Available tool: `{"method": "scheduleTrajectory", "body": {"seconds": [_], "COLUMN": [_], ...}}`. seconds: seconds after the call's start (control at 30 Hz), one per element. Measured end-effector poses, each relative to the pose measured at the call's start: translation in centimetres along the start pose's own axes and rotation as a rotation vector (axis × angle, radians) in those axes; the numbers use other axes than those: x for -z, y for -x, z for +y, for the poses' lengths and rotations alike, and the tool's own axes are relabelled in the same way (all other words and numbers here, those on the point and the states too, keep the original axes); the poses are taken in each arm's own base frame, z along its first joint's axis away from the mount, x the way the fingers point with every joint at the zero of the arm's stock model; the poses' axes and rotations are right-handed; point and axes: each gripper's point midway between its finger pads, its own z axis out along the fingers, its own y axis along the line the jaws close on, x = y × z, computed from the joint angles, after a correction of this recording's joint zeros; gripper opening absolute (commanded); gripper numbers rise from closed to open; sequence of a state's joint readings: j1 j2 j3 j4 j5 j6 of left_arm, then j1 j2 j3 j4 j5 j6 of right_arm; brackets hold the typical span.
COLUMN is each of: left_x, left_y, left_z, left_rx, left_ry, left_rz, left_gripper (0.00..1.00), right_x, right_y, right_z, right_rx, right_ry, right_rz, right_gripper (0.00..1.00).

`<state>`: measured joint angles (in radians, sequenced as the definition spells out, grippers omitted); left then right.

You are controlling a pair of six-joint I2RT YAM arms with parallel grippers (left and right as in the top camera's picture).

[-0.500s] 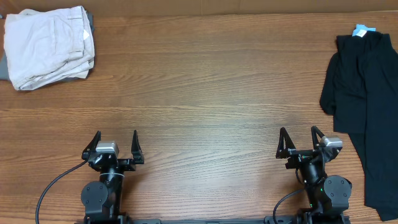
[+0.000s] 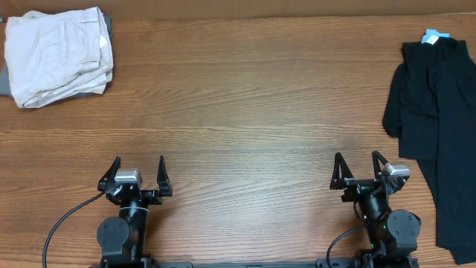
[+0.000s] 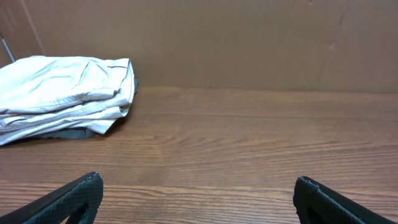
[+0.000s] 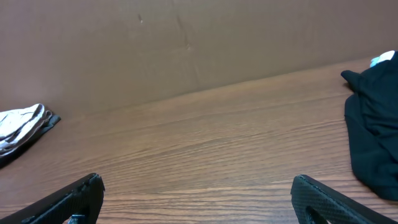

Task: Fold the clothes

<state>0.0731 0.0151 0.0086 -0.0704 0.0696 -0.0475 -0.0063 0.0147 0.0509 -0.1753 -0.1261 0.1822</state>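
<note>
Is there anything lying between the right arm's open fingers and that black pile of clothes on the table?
Nothing visible does. Only bare table lies between the right arm's fingers and the black clothes, off to their right.

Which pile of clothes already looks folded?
The cream pile in the far left corner: it is stacked in neat layers, while the black garment at the right edge lies loose and sprawled.
</note>
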Motion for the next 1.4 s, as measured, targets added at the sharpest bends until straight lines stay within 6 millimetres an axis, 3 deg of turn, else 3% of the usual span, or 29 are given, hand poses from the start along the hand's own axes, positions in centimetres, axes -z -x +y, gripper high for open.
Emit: {"method": "scheduleTrajectory", "body": {"seconds": [1.0,1.1,1.3,1.4], "left_x": [0.0,0.0,0.0,0.0], "left_y": [0.0,0.0,0.0,0.0], "left_z": [0.0,0.0,0.0,0.0], "left_rx": [0.0,0.0,0.0,0.0], "left_ry": [0.0,0.0,0.0,0.0], "left_rz": [0.0,0.0,0.0,0.0], "left_gripper": [1.0,1.0,1.0,1.0], "right_x": [0.0,0.2,1.5,2.1], "right_y": [0.4,1.2,-0.5,1.0], "right_z": [0.3,2.2,7.0,8.4], "right_rx": [-0.01,-0.101,-0.447,-0.612], "right_ry": [0.015,0.124,0.396,0.478], "right_rz": [-0.017,-0.033,0.147,0.152], "right_gripper": [1.0,1.0,1.0,1.0]}}
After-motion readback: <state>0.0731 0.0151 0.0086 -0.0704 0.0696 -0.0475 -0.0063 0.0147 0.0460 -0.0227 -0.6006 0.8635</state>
